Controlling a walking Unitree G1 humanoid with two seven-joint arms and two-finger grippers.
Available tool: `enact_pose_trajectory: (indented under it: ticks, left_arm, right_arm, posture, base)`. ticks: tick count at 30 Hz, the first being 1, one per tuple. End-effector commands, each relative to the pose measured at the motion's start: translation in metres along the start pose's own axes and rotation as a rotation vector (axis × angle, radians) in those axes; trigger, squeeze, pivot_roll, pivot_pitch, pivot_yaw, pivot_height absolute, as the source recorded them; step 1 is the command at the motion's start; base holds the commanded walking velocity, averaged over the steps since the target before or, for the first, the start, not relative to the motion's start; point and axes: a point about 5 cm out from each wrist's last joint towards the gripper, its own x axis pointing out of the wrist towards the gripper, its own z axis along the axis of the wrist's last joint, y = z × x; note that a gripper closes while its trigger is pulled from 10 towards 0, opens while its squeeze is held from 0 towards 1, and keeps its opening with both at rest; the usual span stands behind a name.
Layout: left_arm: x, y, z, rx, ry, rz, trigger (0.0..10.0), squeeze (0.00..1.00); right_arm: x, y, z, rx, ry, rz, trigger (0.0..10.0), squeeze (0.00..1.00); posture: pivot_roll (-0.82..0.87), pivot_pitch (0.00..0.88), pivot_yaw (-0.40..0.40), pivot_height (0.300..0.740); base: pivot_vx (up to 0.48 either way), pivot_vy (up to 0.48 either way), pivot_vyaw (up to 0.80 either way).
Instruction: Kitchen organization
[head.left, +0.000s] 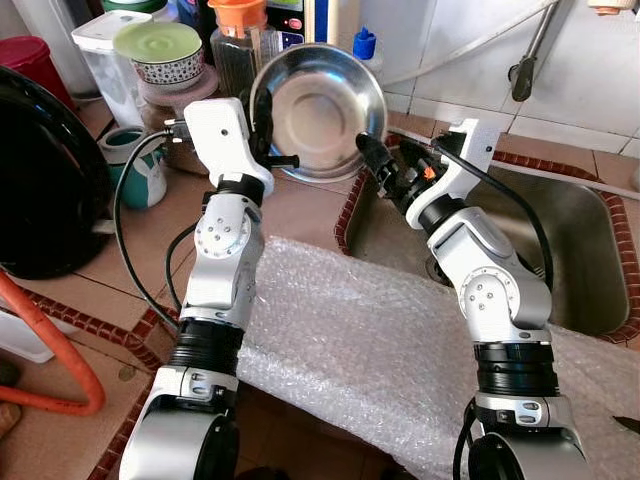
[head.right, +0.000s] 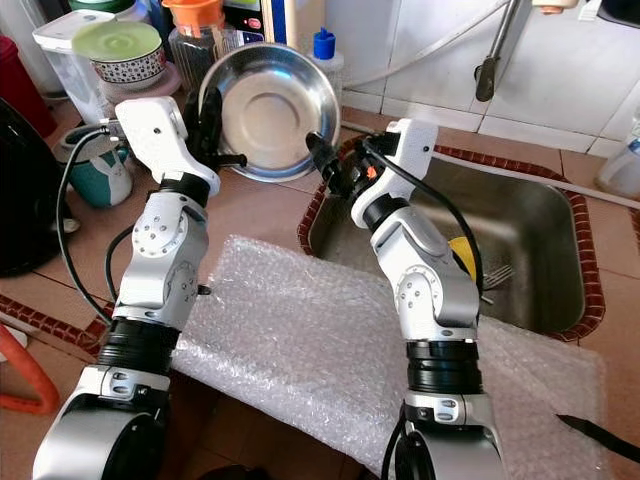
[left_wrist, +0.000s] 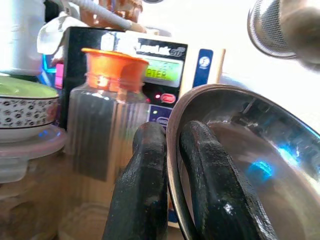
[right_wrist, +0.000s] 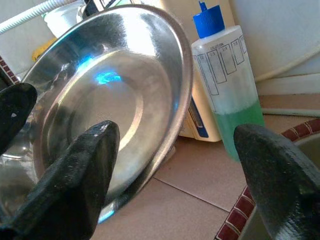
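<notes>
Tiled counter (head.left: 300, 210) carries bubble wrap (head.left: 370, 350), jars (head.left: 240, 50).

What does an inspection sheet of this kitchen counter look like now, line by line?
Surface: tiled counter, bubble wrap spread at its front edge.
Job's things: steel bowl tilted on edge.
Clutter: orange-lidded jar, green-lidded bowl, blue-capped bottle, teal mug.
Grippers: left gripper fingers clamp the bowl's rim; right gripper open at the bowl's right rim.
Cables: black cable loops by the left arm.
Surroundings: steel sink holding a fork; white tiled wall.
</notes>
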Motion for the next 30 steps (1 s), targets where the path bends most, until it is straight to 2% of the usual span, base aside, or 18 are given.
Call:
enact_pose_trajectory:
  ticks: [1, 9, 17, 30]
  left_arm:
    - [0.000, -0.006, 0.006, -0.007, -0.020, -0.025, 0.0, 0.00]
    - [-0.006, -0.016, 0.004, -0.020, -0.005, -0.061, 0.0, 0.00]
    - [-0.007, -0.015, 0.004, -0.018, -0.002, -0.057, 0.0, 0.00]
    - [-0.007, -0.017, 0.004, -0.018, 0.003, -0.072, 0.0, 0.00]
  right_arm:
    - [0.005, 0.004, 0.006, -0.011, -0.022, 0.009, 0.0, 0.00]
    - [0.014, 0.002, 0.014, -0.011, -0.044, -0.038, 0.0, 0.00]
    - [0.018, -0.002, 0.022, 0.003, -0.056, -0.072, 0.0, 0.00]
    - [0.017, -0.011, 0.016, 0.039, -0.012, -0.136, 0.0, 0.00]
  posture:
    - [-0.04, 0.091, 0.023, 0.740]
    - [-0.04, 0.092, 0.022, 0.740]
    - [-0.04, 0.093, 0.019, 0.740]
    - [-0.04, 0.094, 0.019, 0.740]
  base:
    - [0.000, 0.000, 0.00]
    - [0.000, 0.000, 0.00]
    - [0.000, 0.000, 0.00]
    - [0.000, 0.000, 0.00]
